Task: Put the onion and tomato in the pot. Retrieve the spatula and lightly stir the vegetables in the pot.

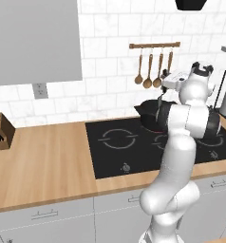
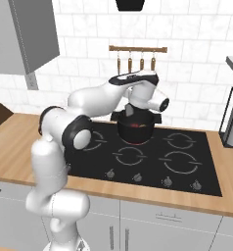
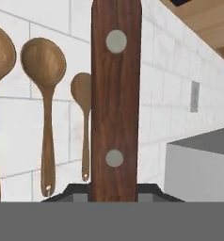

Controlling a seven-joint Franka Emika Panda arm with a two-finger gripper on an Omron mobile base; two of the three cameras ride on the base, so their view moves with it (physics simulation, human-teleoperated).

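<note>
You're gripping spatula (image 3: 116,103) handle, gripper (image 3: 115,190) clenched on it, hanging above pot (image 2: 135,130); red tomato (image 2: 136,125) sitting inside; wooden spoons (image 3: 44,94) hanging beside.

My kitchen workplace: a white marble-tiled wall (image 1: 105,52) rises behind a wooden tabletop (image 1: 43,161) with an inset black hob (image 2: 152,157). Wooden spoons (image 1: 148,71) hang from a rail (image 2: 137,49) before me. A grey cupboard (image 1: 34,38) hangs upper left above a wall socket (image 1: 40,90); a knife block (image 1: 0,130) stands far left, grey drawers (image 1: 48,216) below.
</note>
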